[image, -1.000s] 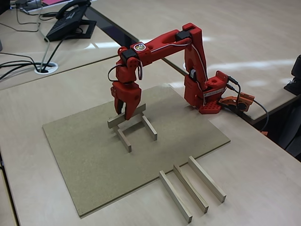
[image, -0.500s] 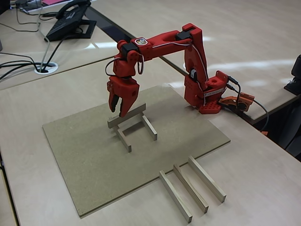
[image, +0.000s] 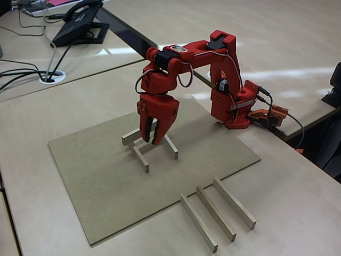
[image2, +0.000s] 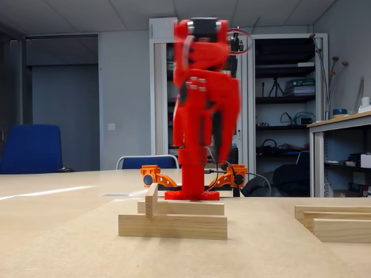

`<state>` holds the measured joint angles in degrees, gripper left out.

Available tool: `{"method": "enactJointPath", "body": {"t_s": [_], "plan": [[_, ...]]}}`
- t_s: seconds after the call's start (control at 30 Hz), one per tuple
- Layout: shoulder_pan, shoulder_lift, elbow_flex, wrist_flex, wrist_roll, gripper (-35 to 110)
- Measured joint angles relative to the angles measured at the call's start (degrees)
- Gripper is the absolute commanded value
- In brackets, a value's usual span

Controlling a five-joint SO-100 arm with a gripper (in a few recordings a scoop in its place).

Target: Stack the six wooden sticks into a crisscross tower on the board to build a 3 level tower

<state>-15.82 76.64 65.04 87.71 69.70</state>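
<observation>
On the brown board lie two parallel wooden sticks, with a third stick laid across their far ends. In the low fixed view this cross stick shows end-on on the near stick. My red gripper hangs just above the middle of this stack, nearly closed and holding nothing; it is blurred in the low fixed view. Three more sticks lie side by side on the pale desk off the board's near right edge, also seen at the right.
The arm's red base stands at the board's far right corner. A desk phone and cables sit on the far left desk. The board's left and near parts are bare.
The gripper has lifted off the cross stick, leaving it on the two lower sticks, and has swung to the right and nearer the camera.
</observation>
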Motion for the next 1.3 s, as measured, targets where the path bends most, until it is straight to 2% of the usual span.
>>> {"method": "enactJointPath", "body": {"t_s": [0.2,0.57,1.0,1.3], "plan": [[-9.2,0.0,-0.4,-3.6,-3.6,1],[-22.7,0.0,1.1,-10.1,-19.5,2],[-36.3,0.0,4.0,-7.0,-20.3,7],[-40.0,0.0,9.6,-10.0,-19.9,13]]}}
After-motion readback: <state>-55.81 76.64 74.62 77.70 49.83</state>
